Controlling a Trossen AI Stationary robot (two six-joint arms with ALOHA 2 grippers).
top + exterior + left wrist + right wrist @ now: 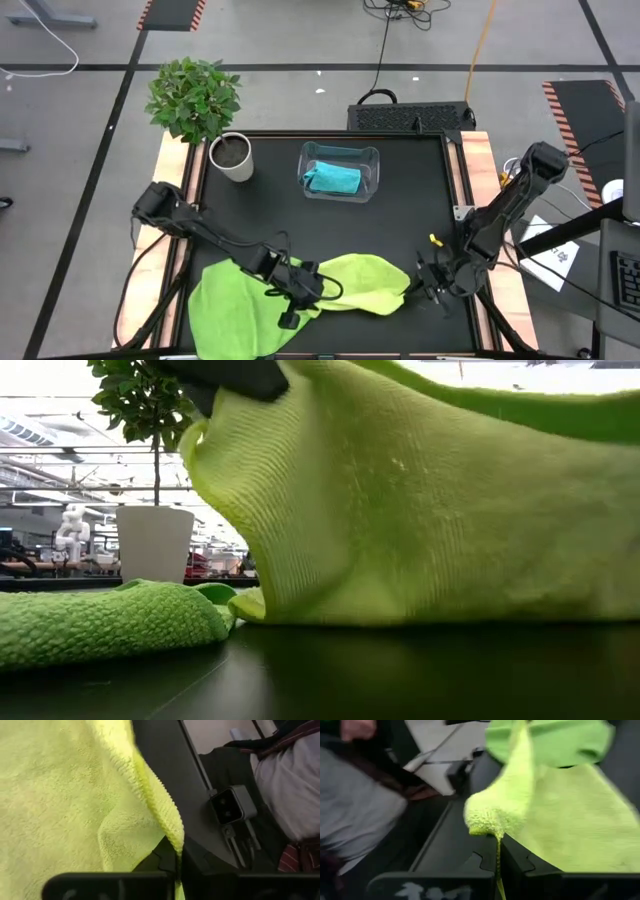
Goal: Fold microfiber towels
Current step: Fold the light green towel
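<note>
Pale yellow-green towel (365,282): at the near edge of the black table (400,215), between the two arms, lifted off the surface at both ends and sagging in the middle; the low view shows its lower edge just touching the tabletop.
Bright green towel (225,305): lies crumpled at the near left, partly under the pale one and the left arm. Risk: it sits so close that a dragged edge could catch it and pull both out of shape.
Potted plant (200,110): far left corner, well apart from the work; no likely trouble.
Left gripper (300,290): clenched on the pale towel's left edge; its wrist view shows only a thin strip of cloth pinched between the fingers. Risk: so slim a bite may slip if the arms pull apart.
Clear plastic bin (340,170): far centre, with the turquoise towel (333,178) bunched inside, not yet folded.
Right gripper (432,278): clenched on the pale towel's right corner, again by a narrow tuft. Risk: the corner may slide out, dropping that end in a heap.
Fold itself: my guess is the two held points are not matched corners, so laying the cloth over could give a skewed fold.
Person (365,805): seated beyond the near edge, seen in both wrist views; close enough that a wide swing calls for care.
</note>
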